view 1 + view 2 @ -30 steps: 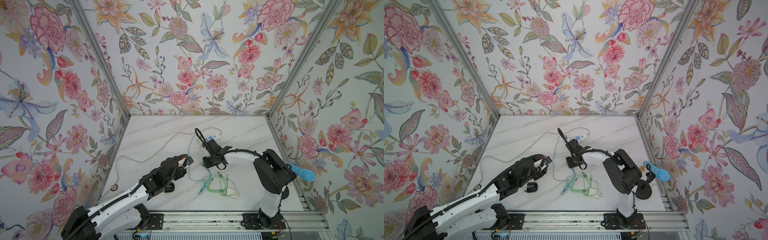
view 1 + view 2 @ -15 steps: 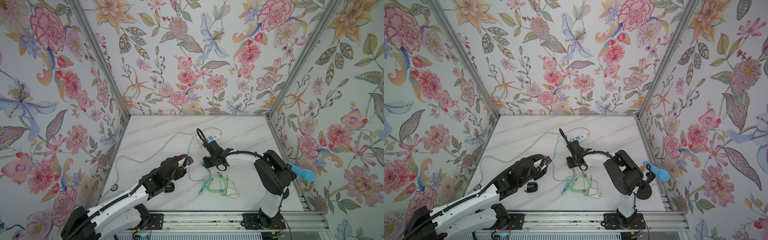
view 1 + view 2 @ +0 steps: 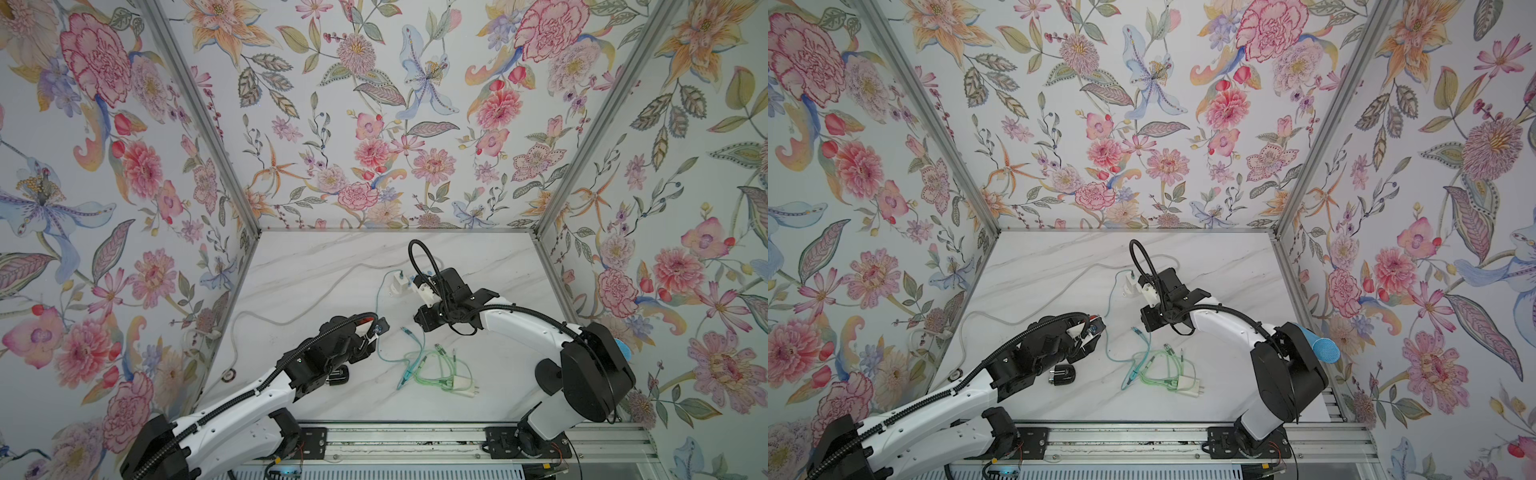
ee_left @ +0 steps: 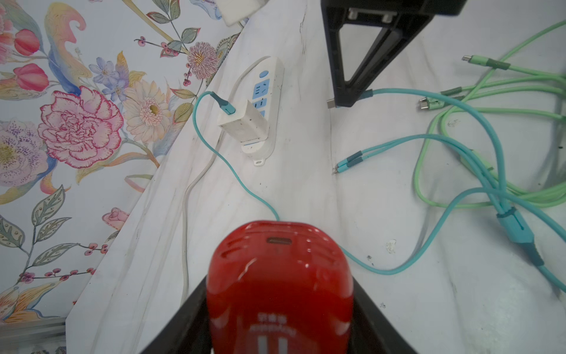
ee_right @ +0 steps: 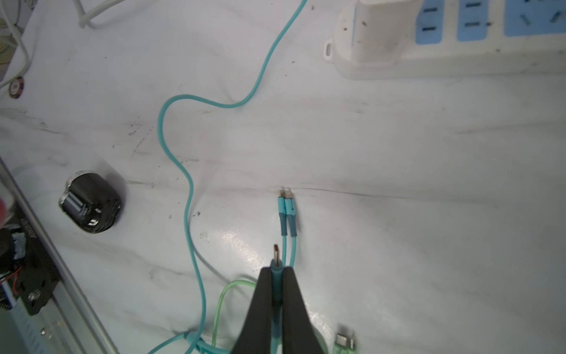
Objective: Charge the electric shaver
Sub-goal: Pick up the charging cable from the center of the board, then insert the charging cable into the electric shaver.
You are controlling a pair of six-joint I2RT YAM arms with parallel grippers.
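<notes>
Left wrist view showed the left gripper [image 4: 278, 288] clamped around the glossy red electric shaver [image 4: 278, 263], its charging port [image 4: 278, 240] empty. Beyond it, the white adapter [image 4: 245, 122] sat plugged into the white power strip [image 4: 271, 76]; the right gripper [image 5: 277, 272] pinched the teal cable connector [image 5: 276, 259]. Only mating connector and port seemed left.

White marble table [image 3: 299, 253] — power strip [image 4: 269, 79], teal cable [image 5: 159, 125], green cable [image 3: 432, 379], black cap [image 5: 90, 203].
</notes>
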